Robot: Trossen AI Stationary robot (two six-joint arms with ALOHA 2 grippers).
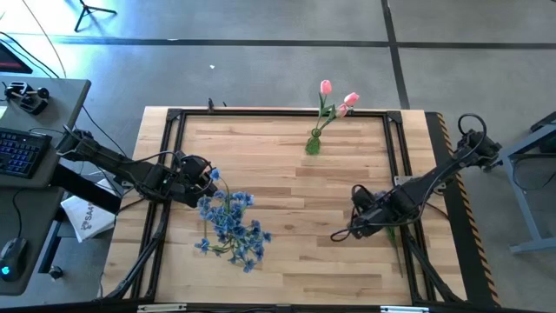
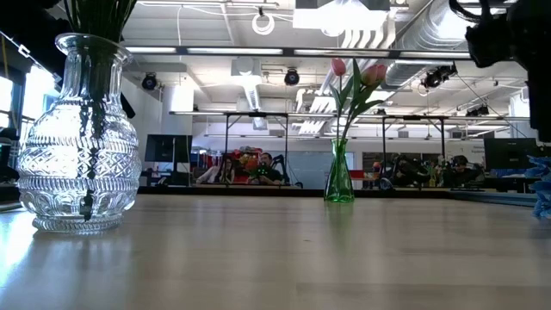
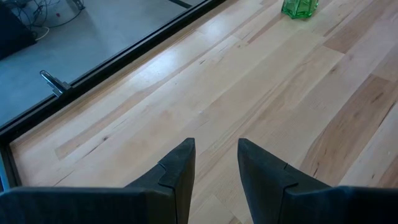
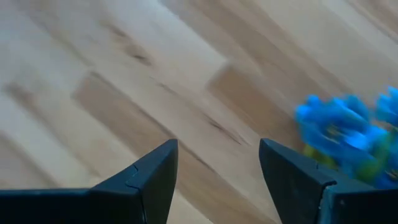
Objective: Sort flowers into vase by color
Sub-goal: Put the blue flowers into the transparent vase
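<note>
A clear cut-glass vase (image 2: 79, 138) stands near the table's left near part with green stems in it. From above, its bunch of blue flowers (image 1: 230, 224) hides the vase. A small green vase (image 1: 313, 144) (image 2: 338, 176) stands near the far edge and holds pink tulips (image 1: 337, 97) (image 2: 357, 73). My left gripper (image 1: 211, 175) (image 3: 216, 163) is open and empty just beyond the blue bunch, pointing toward the green vase (image 3: 300, 7). My right gripper (image 1: 347, 228) (image 4: 217, 168) is open and empty over wood and blue flowers at the right. It faces the blue flowers (image 4: 348, 130).
A black frame (image 1: 170, 139) borders the wooden table top. A blue patch (image 2: 542, 185) shows at the right edge of the low view. A desk with a keyboard (image 1: 19, 149) stands off the left side. People sit in the room behind (image 2: 267, 168).
</note>
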